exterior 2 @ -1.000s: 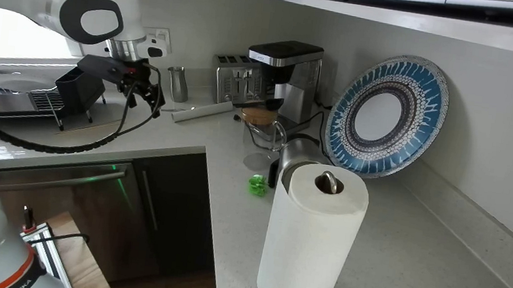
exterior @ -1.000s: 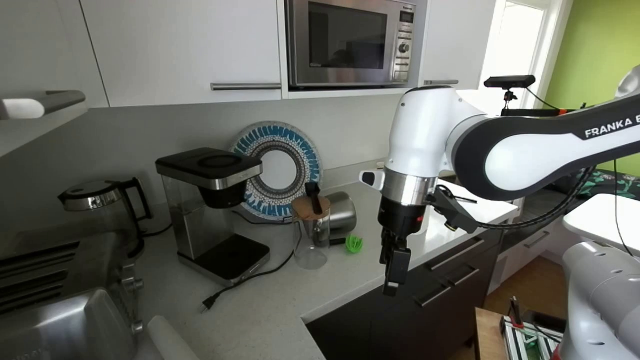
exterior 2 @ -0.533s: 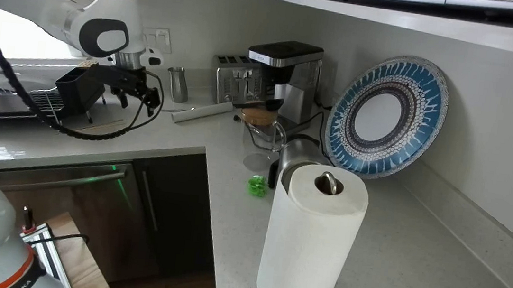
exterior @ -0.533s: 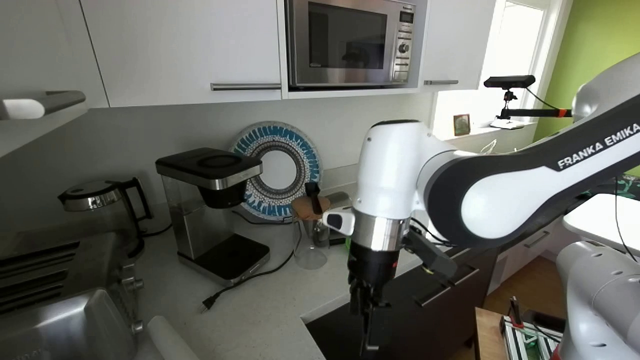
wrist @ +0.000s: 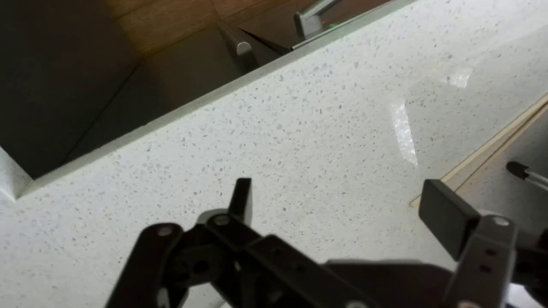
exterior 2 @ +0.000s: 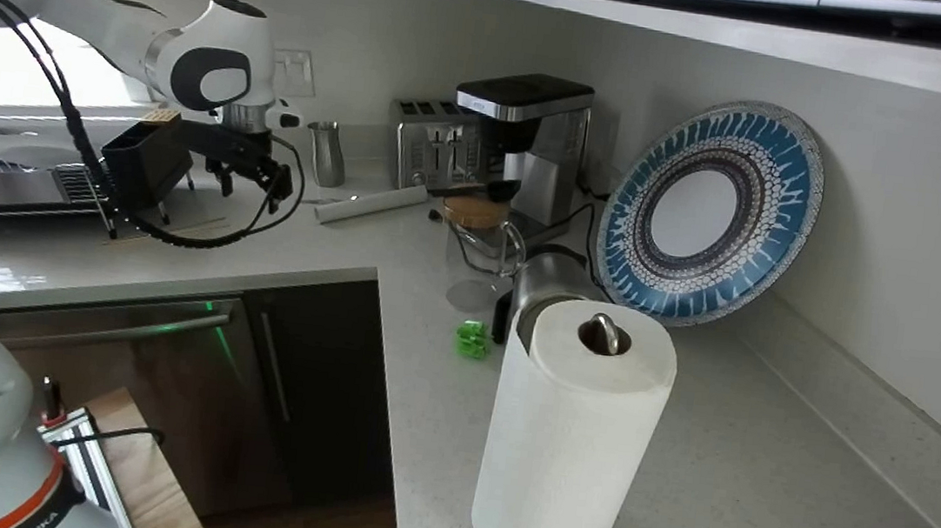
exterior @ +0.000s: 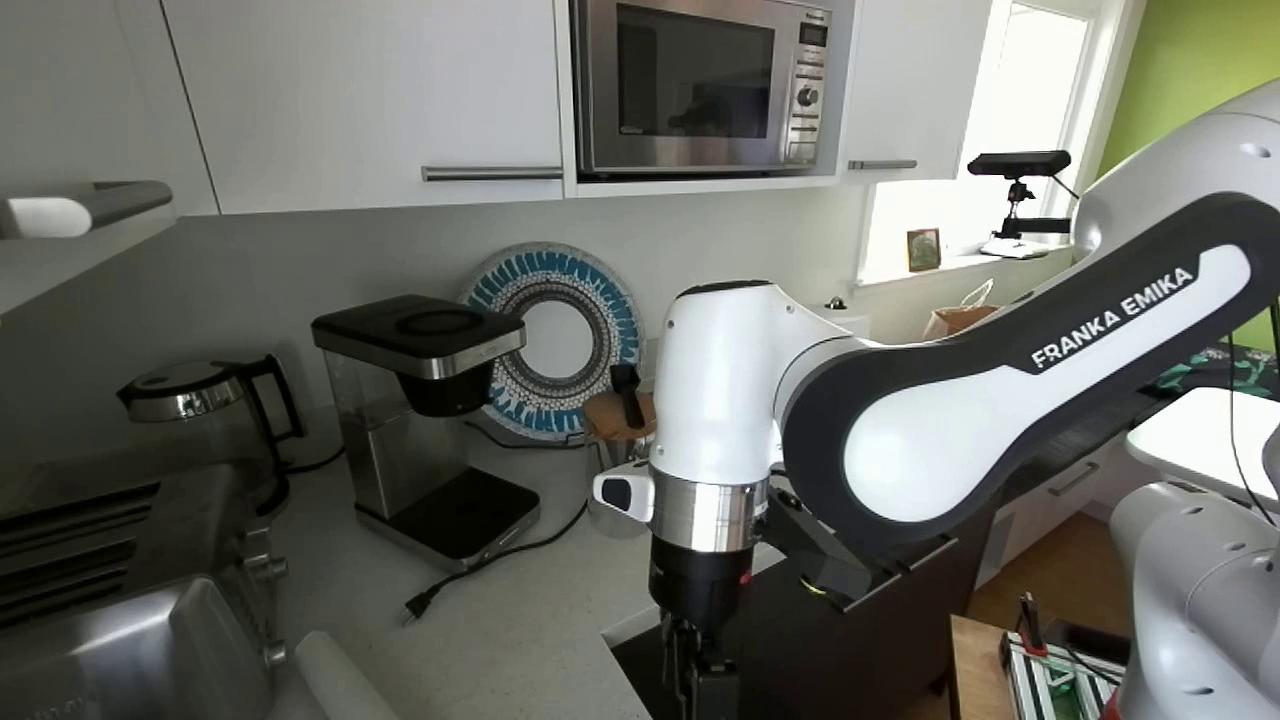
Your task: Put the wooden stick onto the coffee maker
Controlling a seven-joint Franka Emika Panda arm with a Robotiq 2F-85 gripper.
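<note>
The coffee maker is a boxy black and silver machine on the counter. It also shows at the back in an exterior view, beside the toaster. A thin, light wooden stick lies on the counter at the right in the wrist view. Its near end passes behind the right finger and shows just left of it. It is faint in an exterior view. My gripper is open and empty above the counter. It also shows in both exterior views, far from the coffee maker.
A steel toaster and a glass jug flank the coffee maker. A cork-lidded glass container stands before it. A dish rack with a black caddy is near the gripper. A white roll lies on the counter.
The arm has come down and shifted left in an exterior view, and down and slightly right in an exterior view from across. The gripper is lower above the counter. The coffee maker has not moved.
</note>
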